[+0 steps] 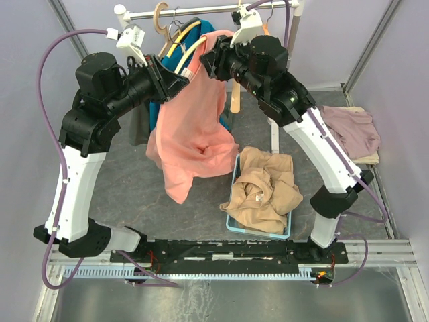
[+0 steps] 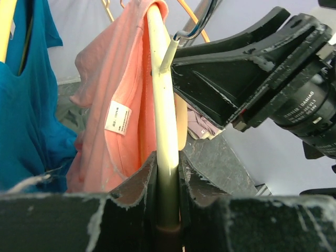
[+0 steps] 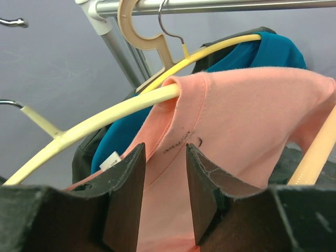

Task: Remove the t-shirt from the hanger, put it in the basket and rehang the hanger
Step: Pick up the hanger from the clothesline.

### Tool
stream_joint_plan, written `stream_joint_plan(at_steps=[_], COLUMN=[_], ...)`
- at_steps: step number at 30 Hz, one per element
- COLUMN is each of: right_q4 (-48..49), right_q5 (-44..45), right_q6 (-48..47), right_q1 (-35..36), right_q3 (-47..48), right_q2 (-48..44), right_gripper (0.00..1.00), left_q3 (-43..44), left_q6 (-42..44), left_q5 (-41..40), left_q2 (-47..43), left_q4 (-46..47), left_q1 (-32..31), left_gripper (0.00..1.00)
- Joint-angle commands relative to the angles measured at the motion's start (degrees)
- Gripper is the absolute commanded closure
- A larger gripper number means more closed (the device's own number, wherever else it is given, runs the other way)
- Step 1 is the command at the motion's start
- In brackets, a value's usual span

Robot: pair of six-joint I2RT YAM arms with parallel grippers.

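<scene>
The pink t-shirt [image 1: 191,134] hangs from a cream hanger [image 2: 164,105] below the rack rail. One shoulder of it is still over the hanger's arm, as the right wrist view [image 3: 247,121] shows. My left gripper [image 1: 179,77] is shut on the bare arm of the cream hanger [image 3: 105,121], with the bar clamped between its jaws [image 2: 168,157]. My right gripper [image 1: 209,59] is open and empty, with its jaws [image 3: 165,152] just in front of the shirt's shoulder seam, close to the fabric. The shirt's white label [image 2: 117,117] shows in the left wrist view.
The rack rail [image 1: 201,13] carries a teal shirt [image 1: 201,30] on a yellow hanger, a dark garment [image 1: 139,121] and an empty beige hanger [image 1: 159,17]. A blue basket [image 1: 231,225] holds tan clothes [image 1: 265,188]. A mauve garment [image 1: 352,127] lies at the right.
</scene>
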Motion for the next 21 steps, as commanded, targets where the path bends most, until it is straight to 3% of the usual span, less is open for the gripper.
stream_joint_plan(at_steps=[1,6,13,21], right_q4=[4.55,5.37,5.94,7.02], right_q5=[3.64,6.71,8.15,1.79], right_q6=[0.41,0.39,0.24,-0.37], right_q1=[0.18,0.18,0.18,0.46], right_q3=[2.22,2.73,3.1,2.2], right_q2=[0.08,0.92,1.49,0.61], right_gripper=[0.57,0.66,0.95,0.99], left_q3=[1.55,1.17,0.69,1.99], left_q6=[-1.91,-1.71,-1.63,-2.28], left_q5=[4.04,5.37,5.11,3.06], left_q2=[-1.63,-2.31,-3.03,-1.2], left_q4=[6.03,6.01,5.82,4.76], left_q1=[0.17,0.13,0.13,0.1], left_gripper=[0.97,0.97,0.97,0.97])
